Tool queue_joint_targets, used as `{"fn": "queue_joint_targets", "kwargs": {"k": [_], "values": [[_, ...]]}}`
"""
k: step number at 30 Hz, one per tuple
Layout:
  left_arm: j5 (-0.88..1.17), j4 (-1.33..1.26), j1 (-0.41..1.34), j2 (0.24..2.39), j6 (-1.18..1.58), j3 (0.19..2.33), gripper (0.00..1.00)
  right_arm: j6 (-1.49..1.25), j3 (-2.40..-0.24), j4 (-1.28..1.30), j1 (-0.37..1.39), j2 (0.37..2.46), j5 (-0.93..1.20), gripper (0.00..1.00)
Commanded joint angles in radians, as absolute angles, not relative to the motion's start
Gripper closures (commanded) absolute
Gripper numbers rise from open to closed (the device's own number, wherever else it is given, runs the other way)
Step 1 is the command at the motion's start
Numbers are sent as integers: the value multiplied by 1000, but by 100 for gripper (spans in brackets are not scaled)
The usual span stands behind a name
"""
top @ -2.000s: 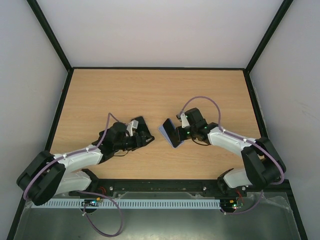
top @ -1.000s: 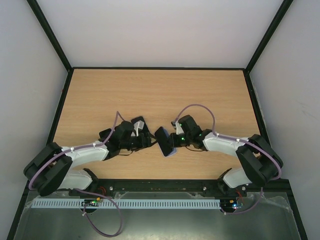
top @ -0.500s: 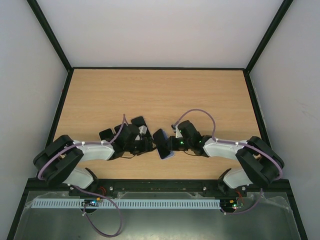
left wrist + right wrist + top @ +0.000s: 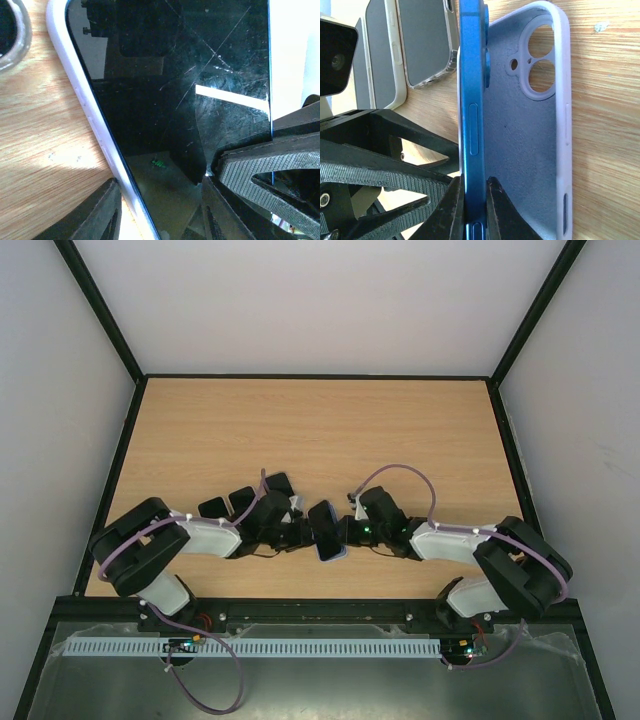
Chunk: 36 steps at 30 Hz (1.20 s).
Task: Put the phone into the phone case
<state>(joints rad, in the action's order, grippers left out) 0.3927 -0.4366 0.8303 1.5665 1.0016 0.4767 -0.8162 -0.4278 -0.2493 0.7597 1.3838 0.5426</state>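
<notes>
Right fingers (image 4: 457, 212) are clenched on the blue phone (image 4: 472, 100), pinching it across its thin body, and the phone stands up on one long edge. From the right wrist you see that edge side-on, buttons facing the camera. The lavender phone case (image 4: 520, 150) lies flat on the bench (image 4: 320, 420), open side up, camera cut-outs showing. The phone's lower long edge sits along one long side of the case, with the rest of the case interior bare beside it, so the phone is at the case and tilted up, not seated flat in it.

Over to the left wrist: the dark, scratched screen of the phone (image 4: 175, 100) fills the view, with the pale rim of the phone case (image 4: 85, 95) running along its left. The left fingers (image 4: 105, 215) are about half open, tips up close to the glass, grasping nothing; whether they touch it I cannot tell.

From above, both arms meet low and centre on the bench, left fingers (image 4: 298, 533) and right fingers (image 4: 350, 530) either side of the phone (image 4: 326, 528). A clear-rimmed case (image 4: 425, 45) and a white-rimmed case (image 4: 380, 55) lie just behind
</notes>
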Motion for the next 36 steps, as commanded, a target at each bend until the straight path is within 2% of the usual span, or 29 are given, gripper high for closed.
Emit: {"fn": "queue_joint_targets", "kwargs": {"k": [1, 14, 20, 26, 36], "values": [[406, -481, 836, 1581, 1014, 473, 54, -828, -398, -153, 773, 1391, 539, 91], [397, -470, 836, 1567, 1013, 454, 56, -787, -509, 56, 784, 1316, 426, 75], [392, -454, 837, 1558, 1010, 453, 57, -770, -575, 191, 809, 1312, 328, 70], [388, -442, 844, 1554, 1006, 451, 58, -763, -589, 224, 820, 1329, 298, 72], [400, -465, 869, 1589, 1013, 461, 61, -775, -607, 185, 860, 1393, 317, 86]]}}
